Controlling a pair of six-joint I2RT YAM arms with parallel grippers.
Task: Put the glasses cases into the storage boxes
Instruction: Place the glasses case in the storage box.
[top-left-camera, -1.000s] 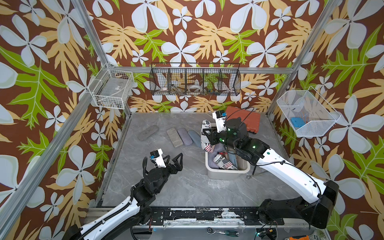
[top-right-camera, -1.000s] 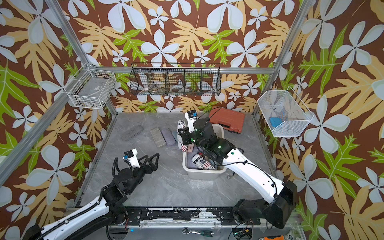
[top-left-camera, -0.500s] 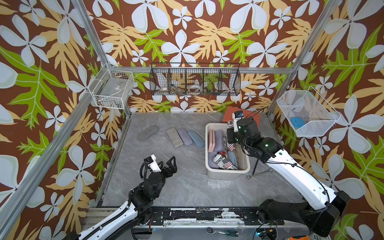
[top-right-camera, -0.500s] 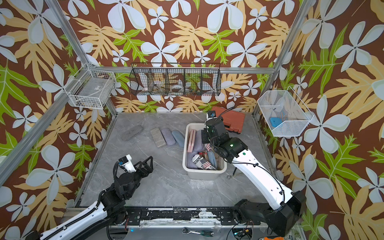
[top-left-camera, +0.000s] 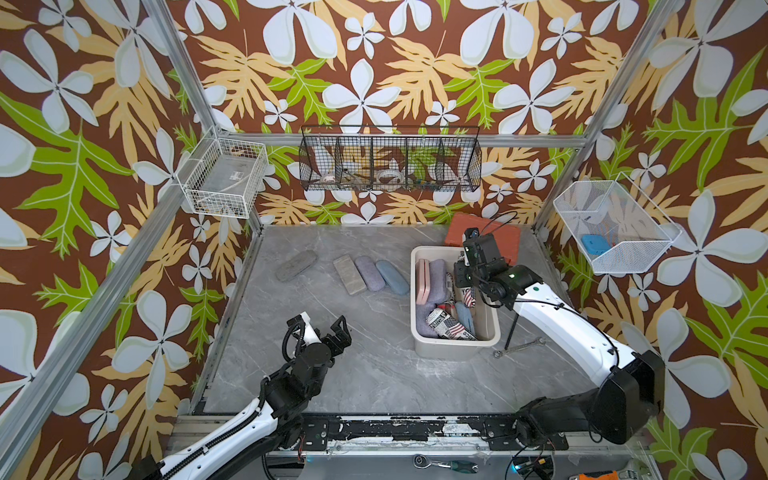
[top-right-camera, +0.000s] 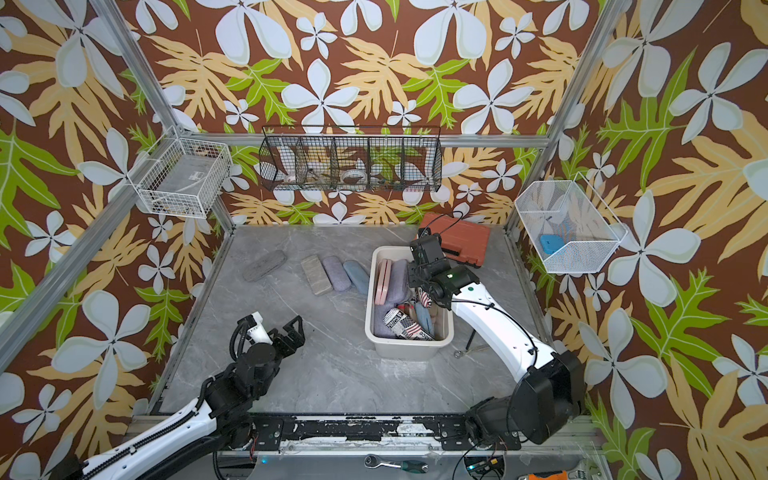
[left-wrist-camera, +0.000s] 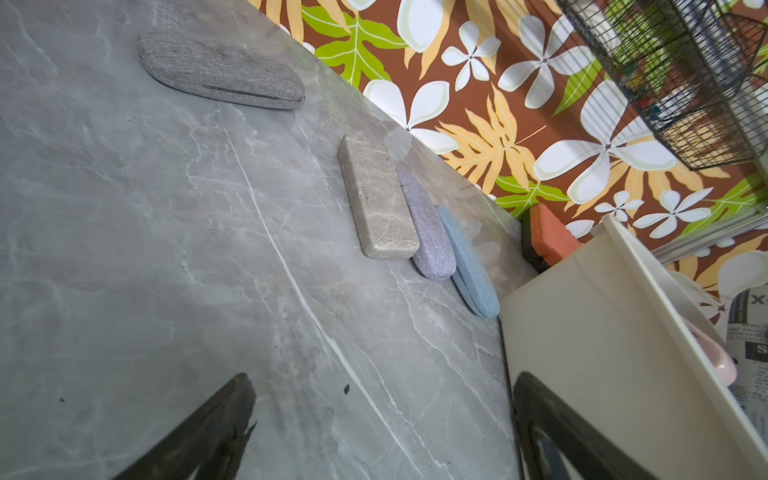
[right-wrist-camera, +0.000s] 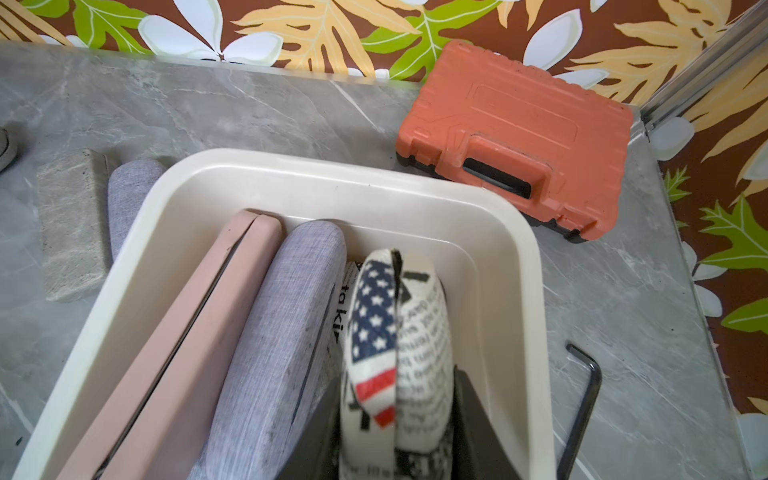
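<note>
Lying beside one storage box (top-left-camera: 451, 351) are four glasses cases (top-left-camera: 369, 273).

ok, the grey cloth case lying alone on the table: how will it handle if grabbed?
Probably stiff: the grey case holds a firm domed shape with a side seam. Its woven cover likely grips well, not slippery. Lying flat, it should slide rather than roll.

An orange tool case (right-wrist-camera: 515, 137) lies near the back wall (top-left-camera: 374, 83), a hex key (right-wrist-camera: 582, 407) and wrench (top-left-camera: 519, 347) on the table (top-left-camera: 332, 374).
</note>
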